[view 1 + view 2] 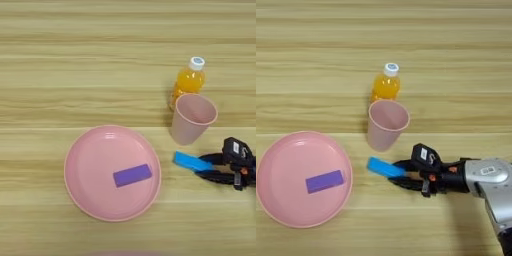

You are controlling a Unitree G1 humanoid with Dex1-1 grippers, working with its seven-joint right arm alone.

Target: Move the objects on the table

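My right gripper [399, 175] reaches in from the right, its two black fingers shut on the right end of the bright-blue block [384, 167]. The block [191, 162] sticks out to the left, just below the pale pink cup [192, 119] and a little right of the plate's rim. Whether it touches the table [60, 70] I cannot tell. The purple block [132, 175] lies flat inside the large pink plate [95, 150]. The cup stands upright and empty.
An orange juice bottle [189, 81] with a white cap stands right behind the cup, almost touching it. The silver forearm [488, 177] crosses the table's lower right corner.
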